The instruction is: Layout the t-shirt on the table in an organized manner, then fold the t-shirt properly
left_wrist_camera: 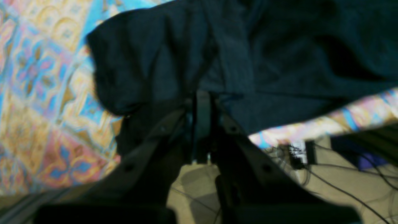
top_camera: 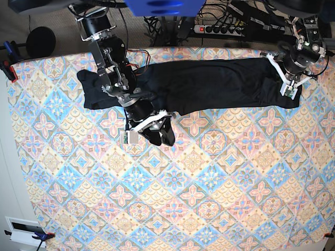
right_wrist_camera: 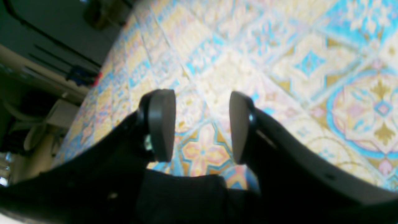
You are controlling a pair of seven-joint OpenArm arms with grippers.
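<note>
Black t-shirt (top_camera: 209,86) is lying stretched along far edge of counter (top_camera: 183,198), still bunched, not laid flat; left pincer (left_wrist_camera: 202,102) is shut & empty well above it; pulling w/ a thin pinch risks fabric slipping out or dragging off the edge. Right pincer (right_wrist_camera: 202,124) is hovering half open & empty over bare cloth, away from the shirt; w/o it anchoring the other end, a one-sided tug would likely skew the whole garment.

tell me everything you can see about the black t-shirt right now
The t-shirt is plain black, thin, soft cloth with no print. It lies stretched in a long wrinkled band across the far part of the patterned table, one sleeve end bunched at the base view's left. The left pincer is shut and empty above the shirt; the open right pincer holds nothing.
</note>
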